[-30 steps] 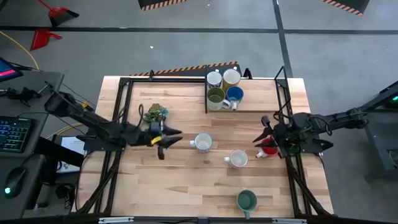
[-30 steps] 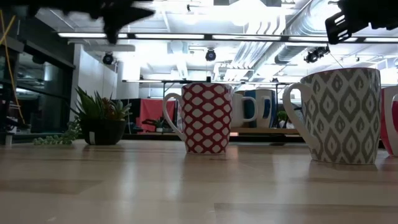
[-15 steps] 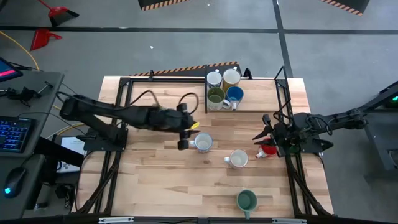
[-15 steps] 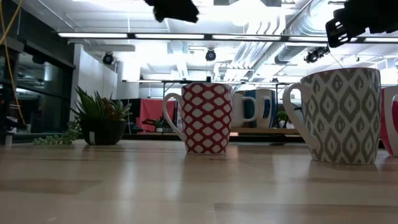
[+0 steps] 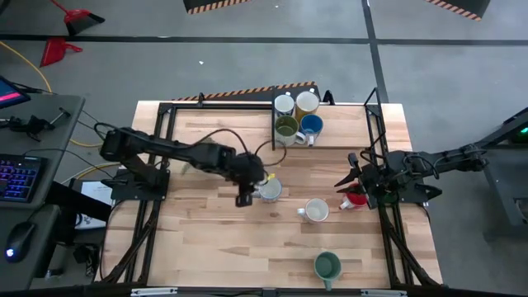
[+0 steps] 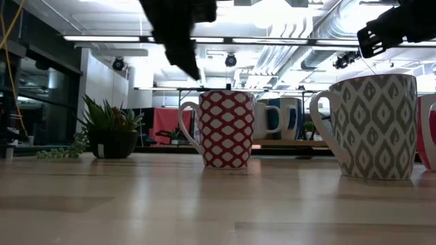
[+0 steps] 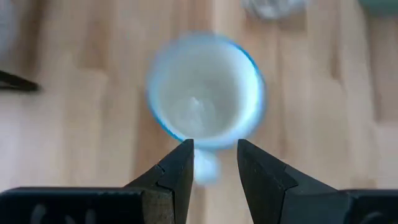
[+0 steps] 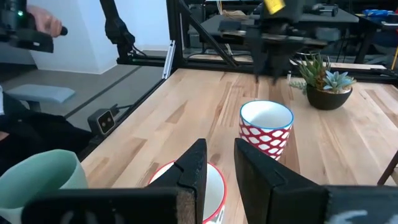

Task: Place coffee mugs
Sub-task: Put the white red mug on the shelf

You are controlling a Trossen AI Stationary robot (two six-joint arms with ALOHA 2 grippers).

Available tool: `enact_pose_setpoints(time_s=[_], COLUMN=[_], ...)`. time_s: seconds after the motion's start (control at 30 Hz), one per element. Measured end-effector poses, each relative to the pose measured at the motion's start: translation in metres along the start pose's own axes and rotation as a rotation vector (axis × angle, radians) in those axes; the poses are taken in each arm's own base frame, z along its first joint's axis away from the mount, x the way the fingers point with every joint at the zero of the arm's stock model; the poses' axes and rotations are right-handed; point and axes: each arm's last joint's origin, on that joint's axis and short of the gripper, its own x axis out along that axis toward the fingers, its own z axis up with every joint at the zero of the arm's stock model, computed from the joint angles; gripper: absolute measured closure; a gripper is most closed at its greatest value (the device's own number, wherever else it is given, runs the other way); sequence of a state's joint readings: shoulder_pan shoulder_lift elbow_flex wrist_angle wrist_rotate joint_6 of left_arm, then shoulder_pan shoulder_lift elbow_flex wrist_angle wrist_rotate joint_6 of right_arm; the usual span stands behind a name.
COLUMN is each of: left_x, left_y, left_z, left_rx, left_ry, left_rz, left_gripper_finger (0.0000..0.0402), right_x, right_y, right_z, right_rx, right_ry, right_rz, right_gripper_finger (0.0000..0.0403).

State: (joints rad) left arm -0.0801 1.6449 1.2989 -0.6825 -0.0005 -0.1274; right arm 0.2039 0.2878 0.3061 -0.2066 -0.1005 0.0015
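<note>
the left gripper [image 5: 247, 186] hangs over the table [image 5: 206, 239] just beside the red-patterned mug [image 5: 269, 189], its fingers [image 7: 180, 171] parted around nothing, straddling the handle from above. the right gripper [image 5: 350, 183] sits over the red mug [image 5: 357, 199] at the right edge, fingers slightly apart, gripping nothing.

Left arm stretched out across the bench toward centre, wrist bent down, left hand [image 5: 245, 188] pointing down at a slant with fingers [image 7: 178, 169] parted by a narrow gap, nothing between them. Right arm comes in from the right edge, right hand [image 5: 350, 185] well above the table, fingers [image 8: 194, 165] slightly apart, empty.
</note>
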Motion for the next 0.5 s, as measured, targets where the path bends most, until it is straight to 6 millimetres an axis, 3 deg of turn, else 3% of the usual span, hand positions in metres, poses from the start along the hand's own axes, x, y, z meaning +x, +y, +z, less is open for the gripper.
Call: enact_pose_setpoints(time_s=[0.2, 0.5], left_x=[-0.006, 0.021], left_y=[-0.018, -0.036], left_z=[-0.018, -0.036], left_rx=[0.026, 0.028], left_ry=[0.147, 0.128], left_rz=[-0.025, 0.088], left_gripper_finger=[0.0289, 0.0289], right_x=[0.0, 0.0], right_y=[0.0, 0.0], right_z=[0.0, 0.0], right_rx=[0.001, 0.02], right_ry=[0.001, 0.0], right_rz=[0.0, -0.001], right_gripper_finger=[0.0339, 0.0339])
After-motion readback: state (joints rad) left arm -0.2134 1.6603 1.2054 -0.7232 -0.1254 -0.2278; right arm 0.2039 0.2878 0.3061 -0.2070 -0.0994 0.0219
